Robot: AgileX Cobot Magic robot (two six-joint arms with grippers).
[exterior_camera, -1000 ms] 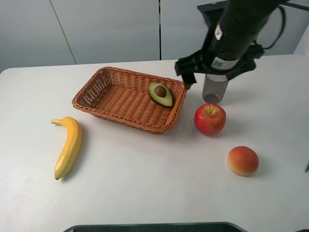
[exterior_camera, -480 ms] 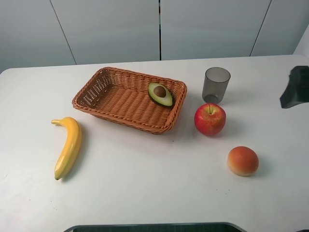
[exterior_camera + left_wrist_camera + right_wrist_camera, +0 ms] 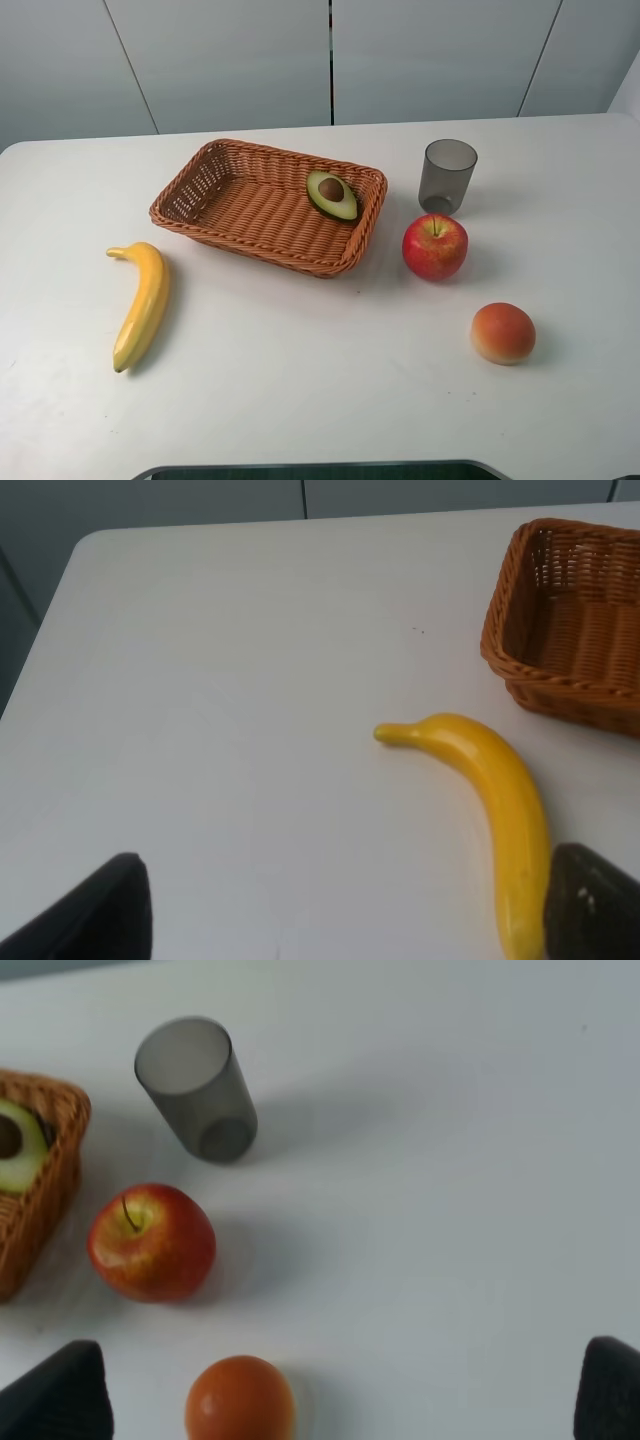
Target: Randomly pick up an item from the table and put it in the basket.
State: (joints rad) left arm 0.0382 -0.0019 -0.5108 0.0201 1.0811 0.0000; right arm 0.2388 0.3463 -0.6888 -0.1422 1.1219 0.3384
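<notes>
Only dark, matte black, rounded fingertips [image 3: 95,910] show at each wrist view's lower corners.

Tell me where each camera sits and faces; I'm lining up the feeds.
Exterior high: above the table, looking down at basket, avocado, fruit; no arm visible.
Left wrist: on the left arm, facing banana and basket; dark jaw tips at the edge.
Right wrist: facing cup, apple; jaw tips at corners.
All show the basket.
</notes>
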